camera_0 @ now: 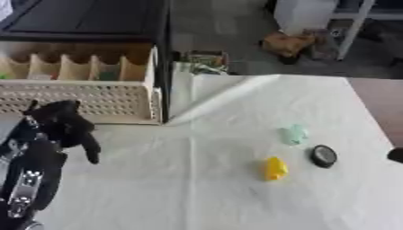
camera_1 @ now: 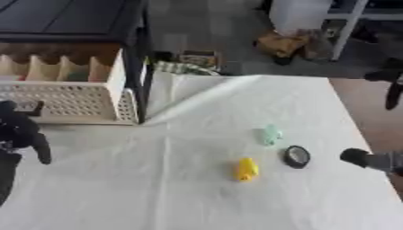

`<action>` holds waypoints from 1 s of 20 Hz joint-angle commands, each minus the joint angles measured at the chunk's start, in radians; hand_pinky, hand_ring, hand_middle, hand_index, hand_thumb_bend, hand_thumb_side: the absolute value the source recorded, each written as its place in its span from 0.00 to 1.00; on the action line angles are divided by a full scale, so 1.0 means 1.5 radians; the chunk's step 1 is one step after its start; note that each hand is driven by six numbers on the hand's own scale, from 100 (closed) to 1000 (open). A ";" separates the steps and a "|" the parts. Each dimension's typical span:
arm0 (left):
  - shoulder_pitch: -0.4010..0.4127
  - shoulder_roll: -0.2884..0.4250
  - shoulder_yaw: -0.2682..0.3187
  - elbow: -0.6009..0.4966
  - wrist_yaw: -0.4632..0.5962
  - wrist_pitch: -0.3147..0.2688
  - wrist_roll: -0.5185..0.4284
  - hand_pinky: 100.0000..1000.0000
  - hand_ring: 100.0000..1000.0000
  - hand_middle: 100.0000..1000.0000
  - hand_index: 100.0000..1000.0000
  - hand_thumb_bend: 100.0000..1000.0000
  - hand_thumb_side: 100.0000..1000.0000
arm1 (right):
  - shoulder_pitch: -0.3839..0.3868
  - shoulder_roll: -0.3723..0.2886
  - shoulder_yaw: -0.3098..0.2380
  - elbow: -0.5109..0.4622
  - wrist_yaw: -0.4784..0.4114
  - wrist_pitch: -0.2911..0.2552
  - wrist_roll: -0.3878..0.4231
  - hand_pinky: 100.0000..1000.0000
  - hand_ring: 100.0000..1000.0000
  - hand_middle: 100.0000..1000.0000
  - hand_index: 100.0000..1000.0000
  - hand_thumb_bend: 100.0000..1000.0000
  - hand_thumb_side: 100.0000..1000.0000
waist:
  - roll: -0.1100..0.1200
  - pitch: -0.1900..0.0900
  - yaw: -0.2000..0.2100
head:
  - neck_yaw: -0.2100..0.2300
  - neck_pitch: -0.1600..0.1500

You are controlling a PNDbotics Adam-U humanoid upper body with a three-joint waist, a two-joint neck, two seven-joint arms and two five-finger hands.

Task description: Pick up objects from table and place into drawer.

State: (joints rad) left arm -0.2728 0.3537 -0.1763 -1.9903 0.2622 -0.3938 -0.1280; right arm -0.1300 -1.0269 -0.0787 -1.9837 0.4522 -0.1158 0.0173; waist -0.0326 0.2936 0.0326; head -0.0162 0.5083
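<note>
Three small things lie on the white cloth right of centre: a yellow object (camera_0: 275,168), a pale mint-green object (camera_0: 294,134) and a black round disc (camera_0: 324,156). The drawer (camera_0: 78,96) is a cream perforated bin with wooden dividers, pulled out at the upper left. My left hand (camera_0: 67,123) hangs in front of the drawer's front wall with relaxed fingers pointing down and nothing in it. Several spread dark fingers of my right hand (camera_1: 358,157) show, at the table's right edge just right of the disc.
A black cabinet frame (camera_0: 161,54) stands beside the drawer. The table cloth (camera_0: 197,197) has a raised fold running from the drawer's corner to the far edge. Beyond the table, clutter lies on the floor (camera_0: 287,42).
</note>
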 commanded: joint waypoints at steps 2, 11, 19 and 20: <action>-0.007 -0.005 0.000 -0.006 -0.005 0.018 -0.007 0.27 0.40 0.53 0.82 0.00 0.53 | -0.005 -0.041 0.002 -0.003 -0.043 0.014 0.054 0.89 0.85 0.36 0.94 0.76 0.36 | -0.001 -0.011 0.001 | -0.001 0.001; -0.008 -0.019 -0.007 -0.006 -0.017 0.050 -0.018 0.24 0.38 0.54 0.80 0.00 0.50 | -0.042 -0.064 0.028 0.055 -0.080 0.015 0.128 0.90 0.86 0.48 0.92 0.79 0.30 | -0.003 -0.009 0.004 | -0.007 0.002; -0.010 -0.027 -0.013 -0.006 -0.024 0.065 -0.027 0.24 0.37 0.53 0.79 0.00 0.49 | -0.106 -0.075 0.066 0.095 -0.121 0.019 0.163 0.88 0.85 0.47 0.91 0.77 0.28 | -0.004 -0.010 0.008 | -0.023 0.008; -0.010 -0.028 -0.013 -0.006 -0.024 0.066 -0.028 0.24 0.37 0.53 0.79 0.00 0.49 | -0.114 -0.074 0.071 0.099 -0.124 0.021 0.166 0.88 0.84 0.46 0.91 0.77 0.28 | -0.004 -0.010 0.009 | -0.030 0.010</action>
State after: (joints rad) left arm -0.2736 0.3079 -0.1948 -1.9859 0.2288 -0.2982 -0.1685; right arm -0.2885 -1.0972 0.0307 -1.8416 0.2790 -0.0858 0.2588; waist -0.0370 0.2941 0.0452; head -0.0516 0.5138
